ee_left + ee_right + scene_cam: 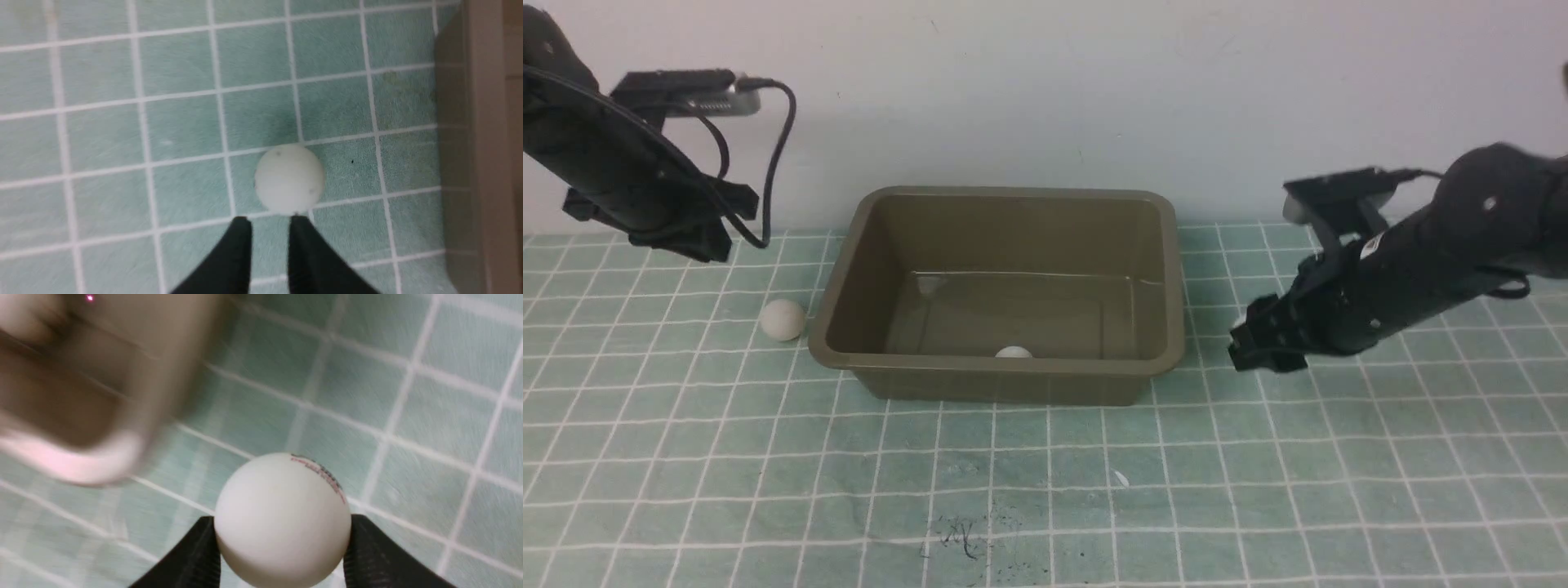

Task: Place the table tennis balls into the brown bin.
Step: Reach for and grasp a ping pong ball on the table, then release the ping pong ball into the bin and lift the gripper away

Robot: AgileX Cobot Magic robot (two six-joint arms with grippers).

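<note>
While gridded green mat (pixel 1045 490) against plain white wall (pixel 1045 82) carries brown bin (pixel 1005 382), right gripper (pixel 281 528) clamps lettered ball (pixel 282 498); left gripper (pixel 270 220) narrow, empty.

illegible dark lettering (pixel 319 473) on one ball (pixel 282 522)

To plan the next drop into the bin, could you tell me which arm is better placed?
The right. The right gripper clamps a white plastic table tennis ball with printed lettering beside the olive-brown rectangular plastic bin. The left gripper hangs empty, clear of a plain white ball on the green gridded mat.
</note>
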